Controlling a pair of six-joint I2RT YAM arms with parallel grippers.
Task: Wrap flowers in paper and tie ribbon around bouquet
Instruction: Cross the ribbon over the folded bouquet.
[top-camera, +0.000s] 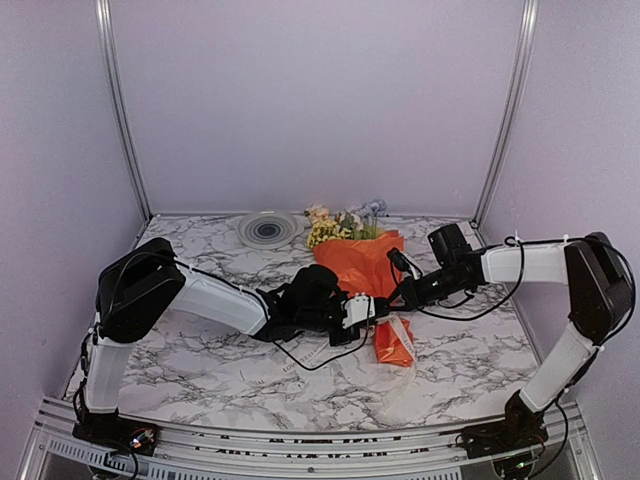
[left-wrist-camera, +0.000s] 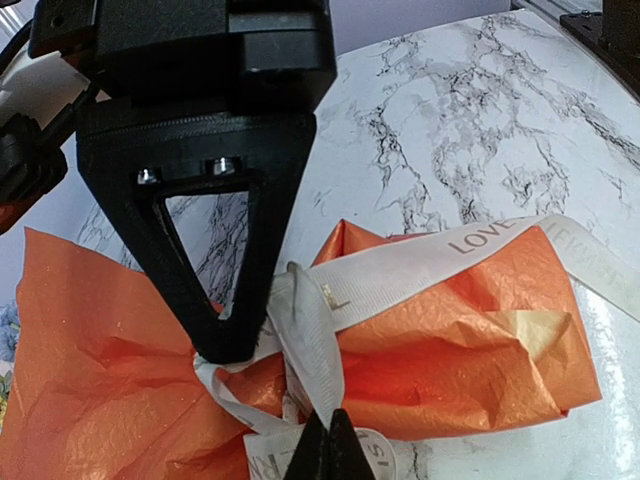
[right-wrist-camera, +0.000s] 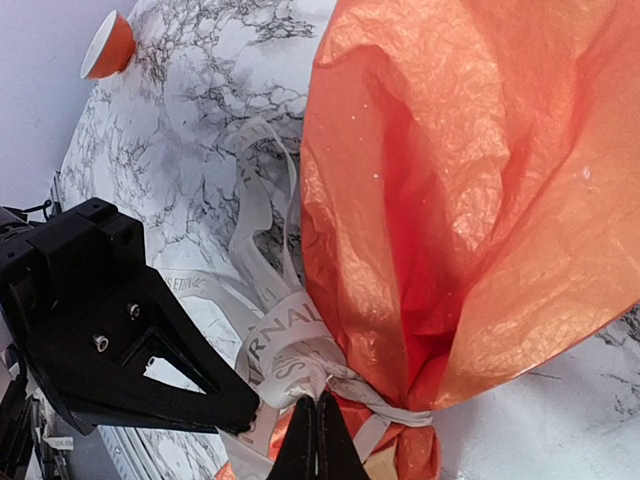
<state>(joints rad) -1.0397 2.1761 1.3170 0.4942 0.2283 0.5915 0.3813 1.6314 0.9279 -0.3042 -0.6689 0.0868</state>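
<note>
The bouquet lies mid-table, orange paper (top-camera: 362, 262) gathered into a cone with the flowers (top-camera: 345, 225) at its far, wide end. The cream ribbon (left-wrist-camera: 400, 262) with dark lettering is cinched round the paper's (left-wrist-camera: 450, 330) narrow neck. My left gripper (left-wrist-camera: 325, 447) is shut on a ribbon strand at the neck. My right gripper (right-wrist-camera: 317, 437) is shut on the ribbon (right-wrist-camera: 285, 330) at the knot, beside the paper (right-wrist-camera: 450, 200). Both grippers meet at the neck, left gripper (top-camera: 370, 312) and right gripper (top-camera: 393, 298) almost touching.
A round spool (top-camera: 268, 230) sits at the back of the marble table (top-camera: 200, 400), left of the flowers; it shows grey in the top view. A loose ribbon tail (top-camera: 310, 365) trails on the table toward the front. Walls close in on three sides.
</note>
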